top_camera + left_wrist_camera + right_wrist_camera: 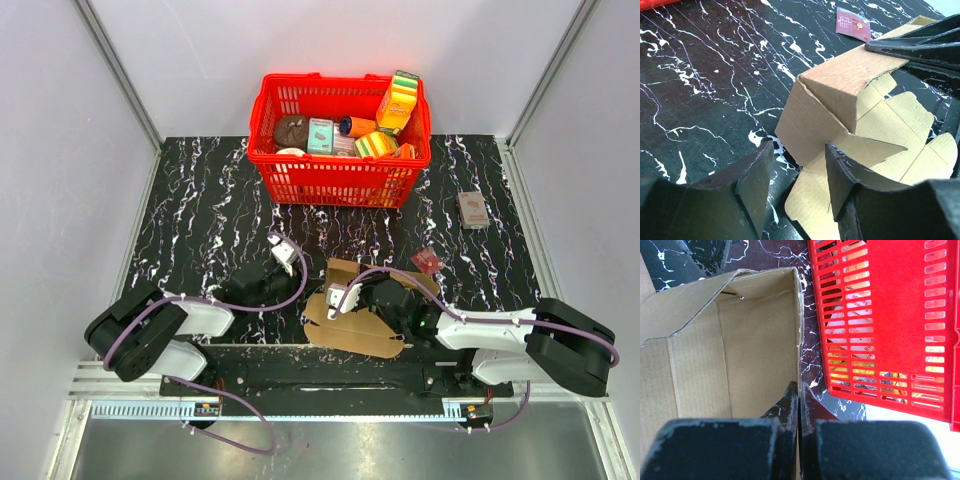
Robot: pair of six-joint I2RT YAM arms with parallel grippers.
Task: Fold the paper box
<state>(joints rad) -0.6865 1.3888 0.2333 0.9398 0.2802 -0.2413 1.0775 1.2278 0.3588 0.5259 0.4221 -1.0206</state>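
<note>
The paper box [352,332] is a brown cardboard sheet, part folded, lying at the near middle of the table. One wall stands upright with a flap bent over it [840,85]. My right gripper [798,388] is shut on the top edge of an upright wall [755,340]; in the top view it [383,291] sits over the box. My left gripper [799,148] is open and low at the box's left side. Its right finger [850,170] is over a flat flap and its left finger [752,175] is over the table. In the top view it [298,292] is just left of the box.
A red basket [340,182] with several packaged goods stands at the back middle, close beyond the box [890,315]. A small red packet [427,260] lies right of the box and shows in the left wrist view [854,23]. A small printed box [472,210] lies at the far right.
</note>
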